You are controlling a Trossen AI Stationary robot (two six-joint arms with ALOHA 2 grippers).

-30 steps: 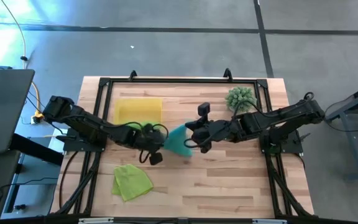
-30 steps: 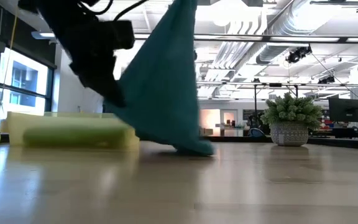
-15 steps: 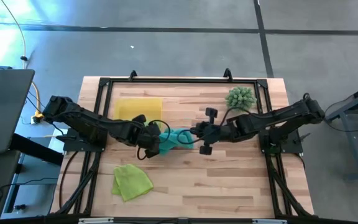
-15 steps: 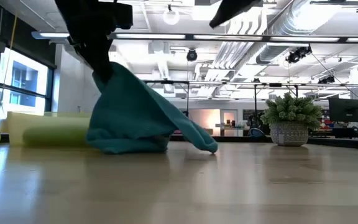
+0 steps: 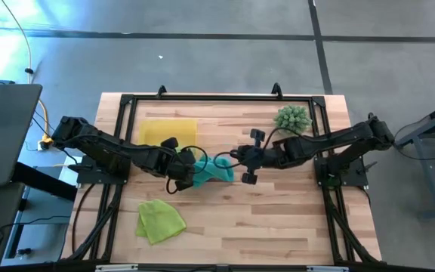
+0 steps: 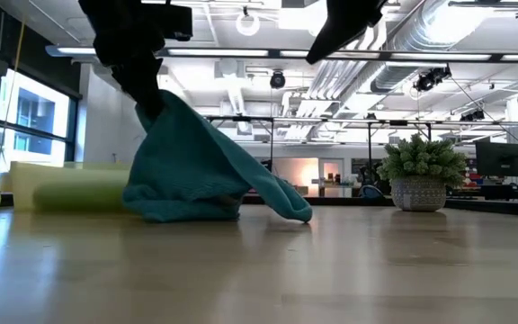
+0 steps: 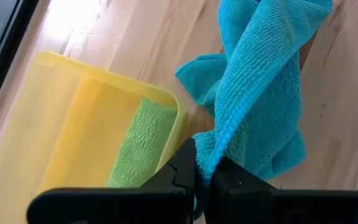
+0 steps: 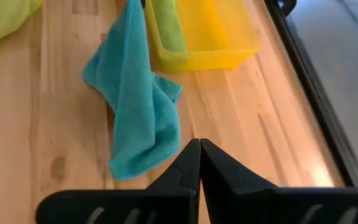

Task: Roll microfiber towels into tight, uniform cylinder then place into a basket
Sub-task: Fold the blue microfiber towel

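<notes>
The teal microfiber towel hangs bunched from my left gripper, which is shut on it at mid-table. Its lower folds lie on the wood. My right gripper hovers shut and empty just right of the towel and above it. The yellow basket sits at the far left, with a rolled lime green towel lying along its near wall. Another lime green towel lies crumpled on the table near the front left. My left gripper pinches a hemmed edge of the teal towel between its two fingers; one layer or several, I cannot tell. The fingers slant down from the table's left. The towel droops slack below them, its lower part and a trailing corner resting on the table.
A spiky green plant in a pot stands at the far right. A black frame runs along the table's edges. Bare wood lies in front of the teal towel and toward the near right.
The teal towel's upper corner, held high by my right gripper a second ago, has dropped. The towel has sagged from a raised sheet into a heap under my left gripper. My right gripper has sunk and rolled. My left gripper has risen slightly and tipped.
</notes>
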